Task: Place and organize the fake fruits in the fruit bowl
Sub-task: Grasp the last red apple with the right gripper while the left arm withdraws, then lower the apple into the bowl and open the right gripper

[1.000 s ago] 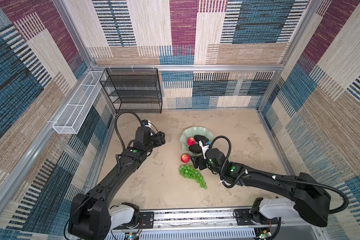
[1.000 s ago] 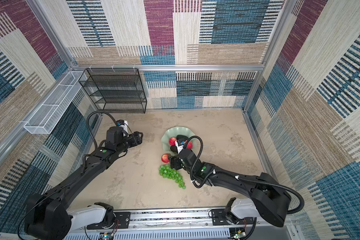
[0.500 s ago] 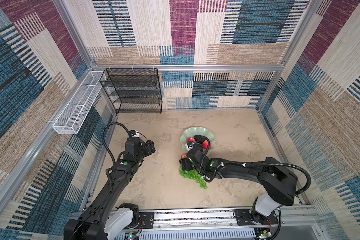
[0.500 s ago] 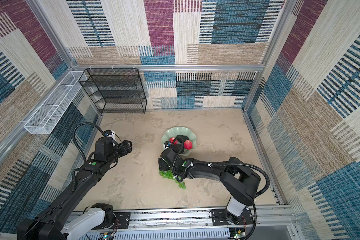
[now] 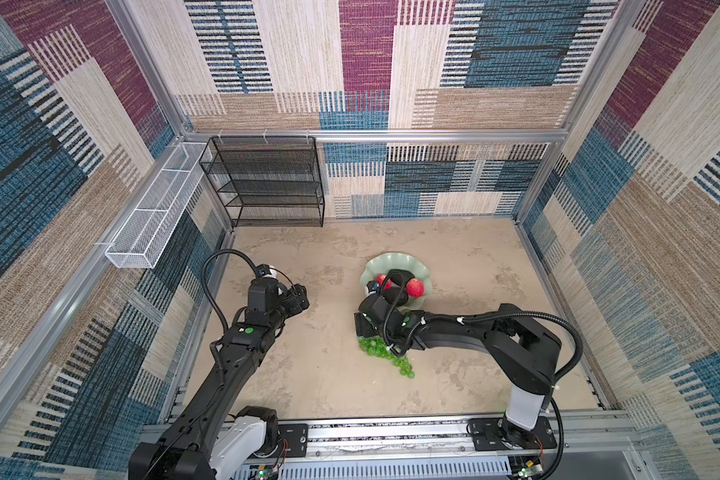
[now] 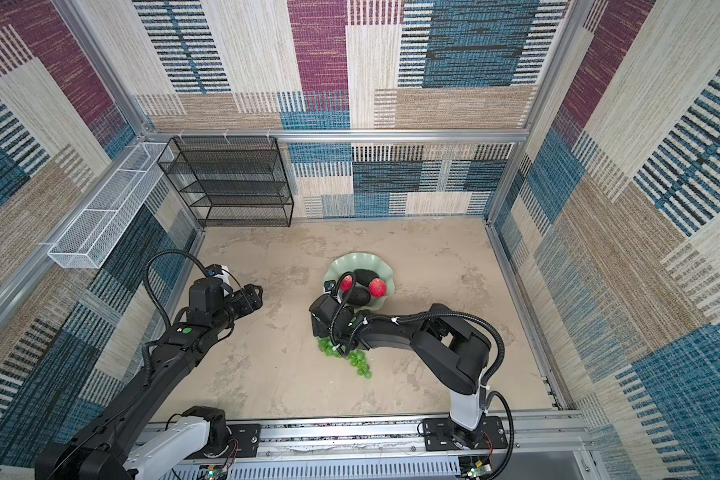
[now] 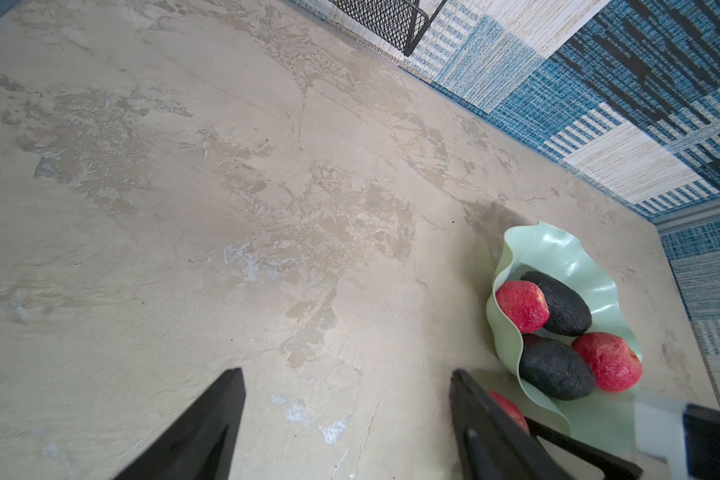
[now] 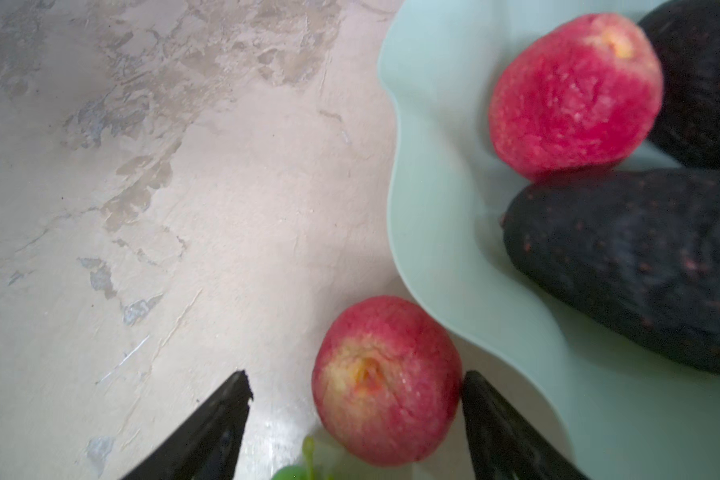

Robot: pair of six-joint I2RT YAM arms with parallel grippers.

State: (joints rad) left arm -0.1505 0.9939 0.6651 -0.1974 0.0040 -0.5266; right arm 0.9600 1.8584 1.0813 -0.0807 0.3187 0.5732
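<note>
Right hand [image 8: 355, 376] stands wide around the loose apple [image 8: 385, 380] on the counter [image 8: 184, 208]. One fingertip is just at the apple's side and the other is apart, so there is no grip. Just beside that apple rises the rim of the fruit bowl [image 8: 433, 208], which holds two apples [image 8: 574, 95] and two avocados [image 8: 632, 266]. Grapes [image 5: 385, 353] lie on the counter under the right arm, outside the bowl. Left hand [image 7: 346, 374] is also wide and holds nothing.
</note>
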